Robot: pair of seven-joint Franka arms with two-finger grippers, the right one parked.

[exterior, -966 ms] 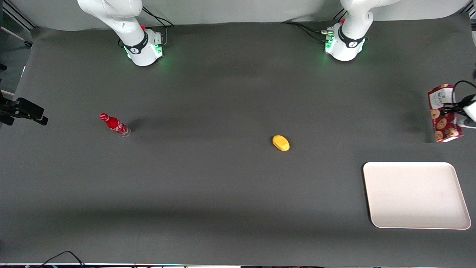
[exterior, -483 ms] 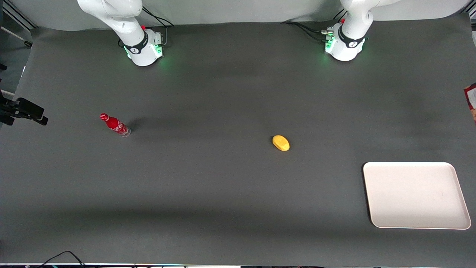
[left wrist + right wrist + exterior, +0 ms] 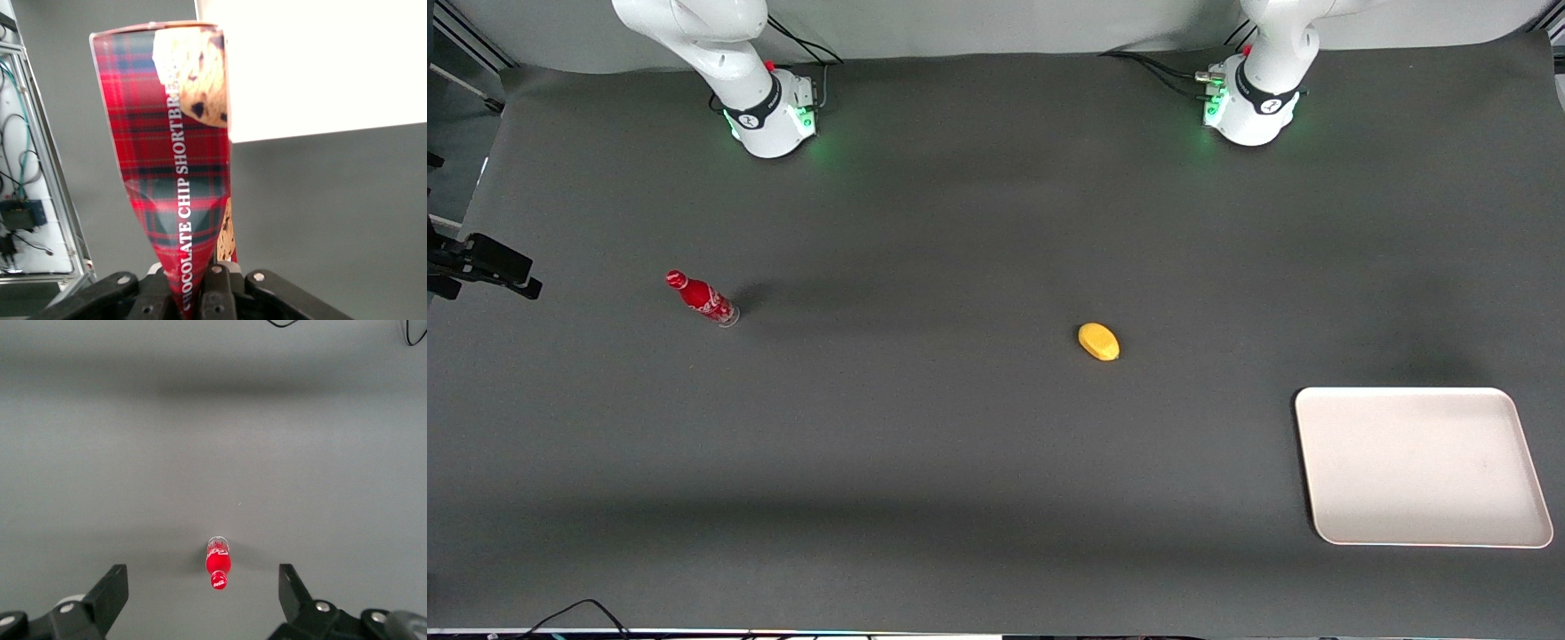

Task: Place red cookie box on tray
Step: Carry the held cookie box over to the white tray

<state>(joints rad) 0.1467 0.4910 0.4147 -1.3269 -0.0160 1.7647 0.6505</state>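
Gripping the red cookie box (image 3: 180, 167) by one end, the gripper (image 3: 190, 293) points the box's long axis toward twelve o'clock, the tray (image 3: 320, 67) lying around one o'clock.

Cream-white rectangular tray (image 3: 1423, 467): working arm's end of table (image 3: 960, 444). Yellow oval fruit (image 3: 1098, 341): at its 10 o'clock. Small red bottle (image 3: 702, 299): parked arm's end. Pincer (image 3: 193, 293): clamped on dark-red tartan cookie box (image 3: 177, 160), aloft.

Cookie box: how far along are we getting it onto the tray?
Pickup looks done: the hand is shut on the red cookie box, held above the table near the tray. In the front view the tray holds nothing. Left: carry the box over, lower it, release.
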